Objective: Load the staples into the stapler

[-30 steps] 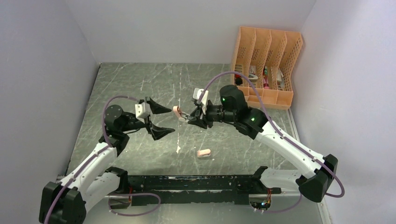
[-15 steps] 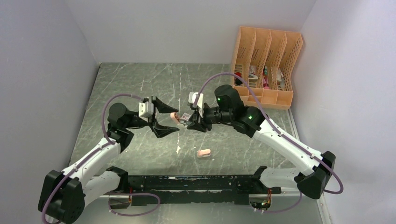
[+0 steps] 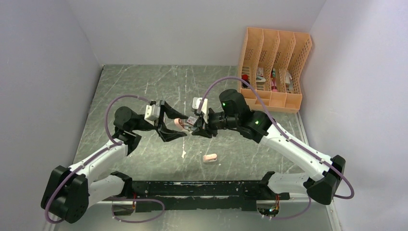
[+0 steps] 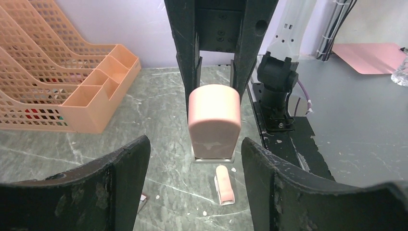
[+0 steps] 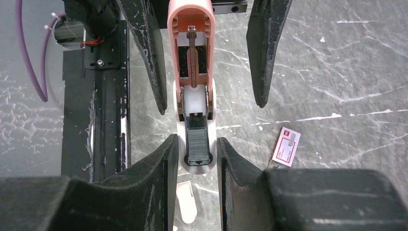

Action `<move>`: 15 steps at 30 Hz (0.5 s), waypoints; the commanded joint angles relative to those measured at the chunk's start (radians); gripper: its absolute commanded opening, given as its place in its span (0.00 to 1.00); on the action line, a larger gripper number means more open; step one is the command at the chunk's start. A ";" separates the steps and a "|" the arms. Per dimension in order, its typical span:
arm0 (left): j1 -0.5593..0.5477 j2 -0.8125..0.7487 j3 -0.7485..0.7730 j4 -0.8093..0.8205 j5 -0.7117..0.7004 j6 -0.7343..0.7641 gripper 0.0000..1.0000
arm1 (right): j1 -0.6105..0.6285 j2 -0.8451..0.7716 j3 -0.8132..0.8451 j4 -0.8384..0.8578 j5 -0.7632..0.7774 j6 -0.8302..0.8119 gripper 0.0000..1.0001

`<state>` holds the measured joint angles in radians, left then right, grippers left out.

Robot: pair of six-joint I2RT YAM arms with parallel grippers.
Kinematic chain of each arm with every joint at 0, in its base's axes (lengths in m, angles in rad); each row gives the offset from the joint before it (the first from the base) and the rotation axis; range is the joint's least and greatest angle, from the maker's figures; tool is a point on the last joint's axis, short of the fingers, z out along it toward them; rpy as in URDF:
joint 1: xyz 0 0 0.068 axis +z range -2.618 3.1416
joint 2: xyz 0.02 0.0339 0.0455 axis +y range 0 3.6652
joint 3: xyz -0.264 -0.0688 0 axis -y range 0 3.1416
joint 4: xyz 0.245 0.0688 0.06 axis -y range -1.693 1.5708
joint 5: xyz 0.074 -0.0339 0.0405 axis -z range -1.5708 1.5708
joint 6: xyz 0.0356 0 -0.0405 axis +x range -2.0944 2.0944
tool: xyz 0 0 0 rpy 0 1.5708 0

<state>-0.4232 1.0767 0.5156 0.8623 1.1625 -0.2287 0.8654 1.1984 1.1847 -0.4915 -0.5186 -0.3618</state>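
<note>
A salmon-pink stapler (image 3: pixel 181 123) is held above the table, my right gripper (image 5: pixel 197 142) shut on its base. Its lid (image 5: pixel 191 29) is swung open, and a silvery strip of staples (image 5: pixel 198 139) lies in the channel. My left gripper (image 3: pixel 179 126) is open, its fingers (image 5: pixel 150 57) flanking the open lid without touching it. In the left wrist view the stapler (image 4: pixel 214 118) fills only part of the gap between them. The red-and-white staple box (image 5: pixel 286 147) lies on the table below.
A second pink stapler (image 3: pixel 210 158) lies on the marble table near the front. An orange mesh organizer (image 3: pixel 274 72) stands at the back right. The black base rail (image 3: pixel 202 188) runs along the near edge.
My left gripper moved right until it straddles the stapler, and its jaws have narrowed. The right gripper shifted slightly left with the stapler.
</note>
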 commanded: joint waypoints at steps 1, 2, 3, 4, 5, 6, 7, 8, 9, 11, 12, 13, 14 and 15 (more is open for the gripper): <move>-0.009 0.007 0.012 0.103 0.045 -0.029 0.73 | 0.009 0.001 0.025 0.022 0.019 -0.002 0.04; -0.009 0.008 0.011 0.099 0.045 -0.024 0.72 | 0.010 0.000 0.025 0.025 0.020 -0.002 0.04; -0.011 0.011 0.010 0.099 0.044 -0.022 0.71 | 0.010 0.000 0.026 0.028 0.023 0.000 0.04; -0.011 0.014 0.008 0.102 0.044 -0.021 0.70 | 0.012 -0.001 0.028 0.028 0.025 0.001 0.04; -0.010 0.019 0.006 0.111 0.045 -0.026 0.70 | 0.012 -0.002 0.028 0.030 0.027 0.003 0.04; -0.012 0.023 0.002 0.124 0.046 -0.034 0.69 | 0.012 -0.003 0.028 0.033 0.029 0.005 0.04; -0.012 0.028 0.000 0.139 0.047 -0.045 0.67 | 0.013 -0.003 0.026 0.036 0.032 0.007 0.04; -0.012 0.032 -0.001 0.151 0.049 -0.055 0.66 | 0.015 -0.003 0.026 0.036 0.032 0.007 0.04; -0.012 0.035 -0.002 0.161 0.050 -0.062 0.65 | 0.015 0.000 0.026 0.035 0.034 0.006 0.04; -0.012 0.041 0.000 0.175 0.056 -0.070 0.62 | 0.017 0.001 0.028 0.035 0.034 0.004 0.04; -0.012 0.043 0.001 0.175 0.058 -0.069 0.61 | 0.019 0.000 0.027 0.038 0.035 0.005 0.04; -0.012 0.043 0.001 0.170 0.058 -0.063 0.59 | 0.018 0.000 0.026 0.041 0.037 0.005 0.04; -0.012 0.043 0.004 0.161 0.060 -0.055 0.58 | 0.017 0.000 0.026 0.042 0.037 0.005 0.04; -0.012 0.042 0.005 0.152 0.061 -0.051 0.57 | 0.020 -0.002 0.025 0.043 0.039 0.007 0.04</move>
<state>-0.4294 1.1160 0.5152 0.9649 1.1847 -0.2886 0.8772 1.1988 1.1843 -0.4789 -0.4885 -0.3607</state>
